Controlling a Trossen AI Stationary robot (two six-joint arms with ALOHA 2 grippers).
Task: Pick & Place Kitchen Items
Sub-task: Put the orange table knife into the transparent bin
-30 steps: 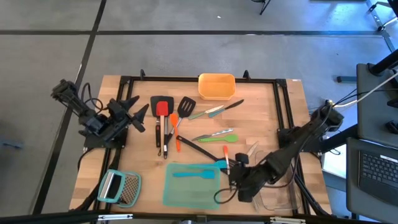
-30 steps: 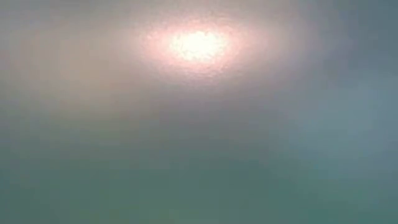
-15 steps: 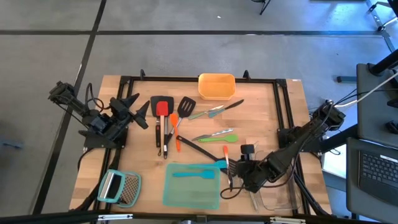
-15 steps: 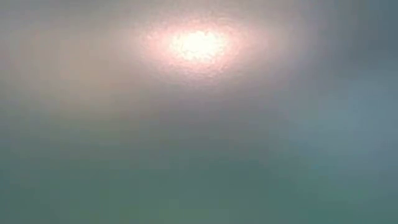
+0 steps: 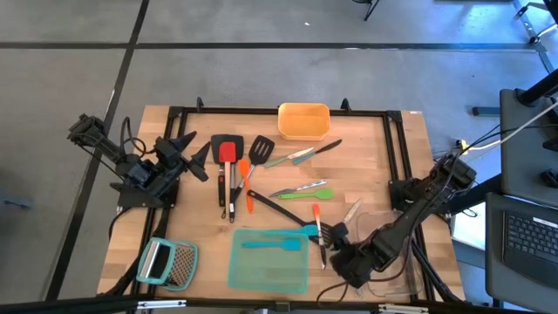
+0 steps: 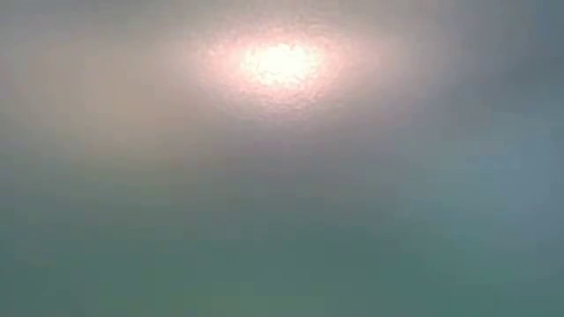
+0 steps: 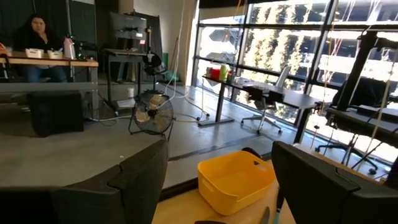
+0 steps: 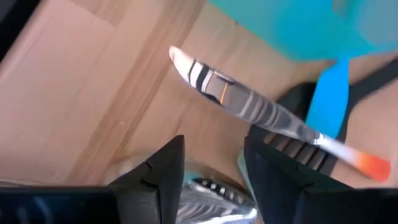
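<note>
Loose kitchen items lie on the wooden table (image 5: 384,148): black, red and orange turners (image 5: 228,157), knives (image 5: 301,155), a green spatula (image 5: 307,193), a silver piece (image 5: 353,209). A silver-bladed knife with an orange handle (image 5: 317,225) (image 8: 249,106) lies beside the teal tray (image 5: 268,262), which holds a teal spatula (image 5: 275,243). My right gripper (image 5: 334,239) (image 8: 214,146) hangs low over that knife, pointing steeply down, open, with bare wood between its fingertips. At the table's left my left gripper (image 5: 193,159) (image 7: 217,162) is open, level and holding nothing.
A yellow-orange bin (image 5: 303,120) (image 7: 236,180) stands at the far edge. A light-blue-handled grater (image 5: 170,262) lies near left. A clear container (image 5: 388,281) sits under my right arm; a striped silver thing (image 8: 217,196) shows low behind the right fingers. The low view is a blank glow.
My right gripper has sunk toward the table next to the orange-handled knife, shifting a little toward the near edge, and it has rolled about its own pointing line. The utensils lie where they were.
</note>
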